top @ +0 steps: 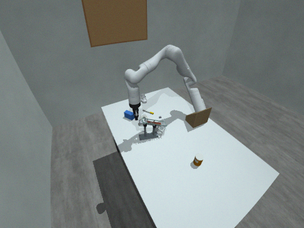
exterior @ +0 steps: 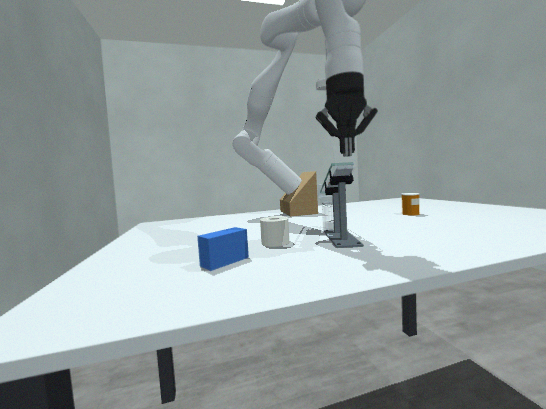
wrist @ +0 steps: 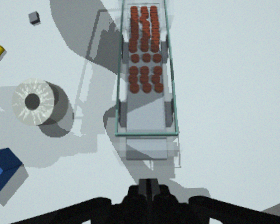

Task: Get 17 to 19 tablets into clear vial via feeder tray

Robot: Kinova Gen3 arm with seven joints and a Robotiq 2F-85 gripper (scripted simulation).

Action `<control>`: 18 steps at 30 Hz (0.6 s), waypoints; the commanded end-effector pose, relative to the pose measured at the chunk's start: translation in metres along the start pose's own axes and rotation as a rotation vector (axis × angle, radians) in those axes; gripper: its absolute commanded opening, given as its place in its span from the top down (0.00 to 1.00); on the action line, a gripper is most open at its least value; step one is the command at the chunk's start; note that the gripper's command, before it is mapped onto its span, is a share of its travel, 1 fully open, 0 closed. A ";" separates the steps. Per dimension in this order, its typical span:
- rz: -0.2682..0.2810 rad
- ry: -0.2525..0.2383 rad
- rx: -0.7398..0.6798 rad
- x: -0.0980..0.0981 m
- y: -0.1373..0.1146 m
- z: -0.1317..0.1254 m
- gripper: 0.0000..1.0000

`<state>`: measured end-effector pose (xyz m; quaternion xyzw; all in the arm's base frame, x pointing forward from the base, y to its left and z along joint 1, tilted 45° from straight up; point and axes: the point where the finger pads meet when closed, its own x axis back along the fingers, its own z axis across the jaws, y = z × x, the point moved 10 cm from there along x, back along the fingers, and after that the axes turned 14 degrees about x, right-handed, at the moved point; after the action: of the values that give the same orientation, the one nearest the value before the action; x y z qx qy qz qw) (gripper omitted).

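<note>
The clear feeder tray sits on a grey stand in the middle of the table. Several red tablets lie in rows in its far half. My gripper is shut and empty. It hangs just above the tray's near end, not touching it; the fingertips show at the bottom of the wrist view. The tray also shows in the top view. The clear vial stands on the table beyond the stand, faint and partly hidden.
A blue box and a white tape roll lie left of the stand. A tan wedge covers the arm's base. An orange jar stands far right. A yellow pen and a small grey cube lie nearby.
</note>
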<state>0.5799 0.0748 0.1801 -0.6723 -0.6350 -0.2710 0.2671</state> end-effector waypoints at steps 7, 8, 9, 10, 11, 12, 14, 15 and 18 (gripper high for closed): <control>-0.002 0.000 -0.004 0.000 0.006 -0.002 1.00; -0.002 0.000 -0.004 0.000 0.006 -0.002 1.00; -0.002 0.000 -0.004 -0.001 0.006 -0.002 1.00; -0.002 0.000 -0.004 -0.001 0.005 -0.002 1.00; -0.002 0.000 -0.004 -0.001 0.005 -0.002 1.00; -0.002 0.000 -0.004 -0.001 0.005 -0.002 1.00; -0.002 0.000 -0.004 -0.003 0.001 -0.001 1.00; -0.002 0.000 -0.004 -0.004 -0.002 0.000 1.00; -0.002 0.000 -0.004 -0.009 -0.013 0.002 1.00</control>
<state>0.5754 0.0671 0.1740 -0.6727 -0.6346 -0.2743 0.2635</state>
